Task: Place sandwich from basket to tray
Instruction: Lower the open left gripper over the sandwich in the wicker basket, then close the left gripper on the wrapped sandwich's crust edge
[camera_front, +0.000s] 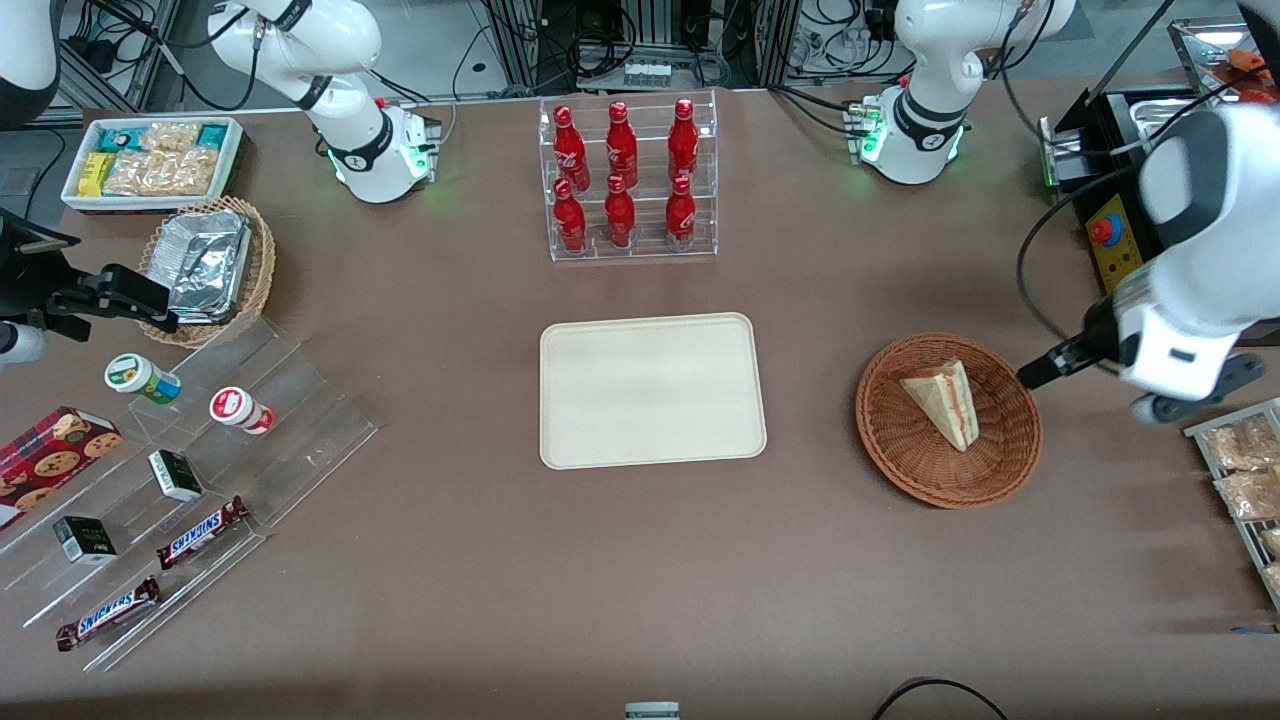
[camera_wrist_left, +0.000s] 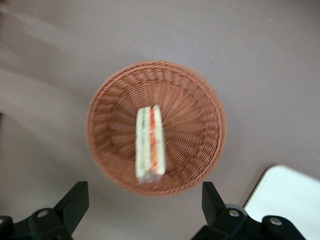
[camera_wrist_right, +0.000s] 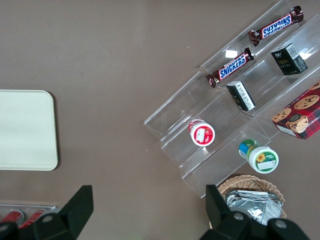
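Left wrist: open claw (camera_wrist_left: 142, 210) above sandwich (camera_wrist_left: 149, 143)

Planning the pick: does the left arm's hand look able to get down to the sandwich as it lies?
Probably yes. The hand hangs open above the basket, and the sandwich lies alone in it with nothing over it.
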